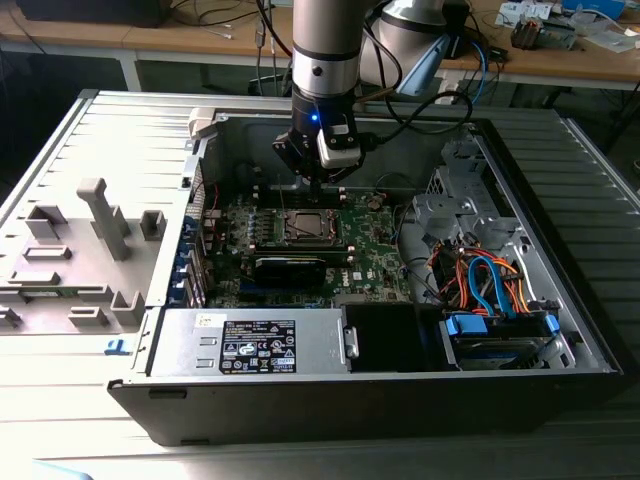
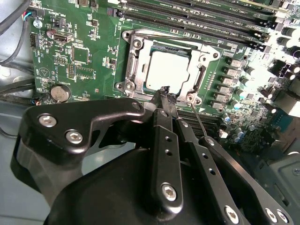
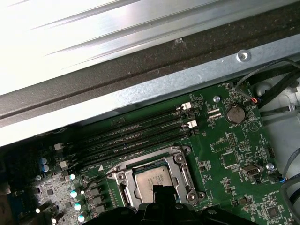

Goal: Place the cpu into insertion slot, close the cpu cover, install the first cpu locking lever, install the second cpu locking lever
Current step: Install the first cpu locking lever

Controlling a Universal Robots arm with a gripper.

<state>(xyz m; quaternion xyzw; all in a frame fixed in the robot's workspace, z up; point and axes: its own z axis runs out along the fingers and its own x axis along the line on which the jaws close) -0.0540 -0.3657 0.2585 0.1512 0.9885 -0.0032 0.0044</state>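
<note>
The cpu [image 2: 165, 69] lies in the insertion slot [image 2: 134, 61], its silvery top showing through the window of the cpu cover [image 2: 199, 55], which lies flat over it. In the first wrist view the cpu [image 3: 157, 180] sits in the same metal frame [image 3: 180, 171]. My gripper [image 2: 166, 92] is shut, its tips hovering above the socket. Nothing is pinched between them. A thin locking lever rod [image 2: 199, 121] runs out from one corner of the socket beside the fingers. In the exterior view the gripper [image 1: 317, 188] hangs just over the socket [image 1: 304, 228].
Long black memory slots [image 3: 136, 133] flank the socket. A coin battery [image 2: 60, 93] and cables [image 1: 480, 280] lie on the board and in the case. The grey power supply box [image 1: 250, 342] fills the near side. The case wall [image 3: 140, 89] runs close by.
</note>
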